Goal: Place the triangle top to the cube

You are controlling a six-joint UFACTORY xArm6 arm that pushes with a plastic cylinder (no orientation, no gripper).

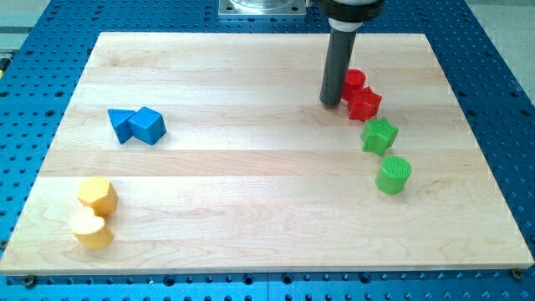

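Nearest, two yellow blocks (92,213) lie untouched. Midway on the view's left, the blue triangle (122,125) touches the blue cube (149,125), left of it. It needs nudging round above the cube. My tip (331,104), a bare rod holding nothing, stands far off beside the red blocks (359,94).

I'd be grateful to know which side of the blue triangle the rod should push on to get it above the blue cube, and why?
There is nothing to grip with, so push. The blue triangle touches the blue cube on its left. Bring my tip, now far right beside the red blocks, to the triangle's lower-left face and push up, then right. Its slanted faces may make it turn.
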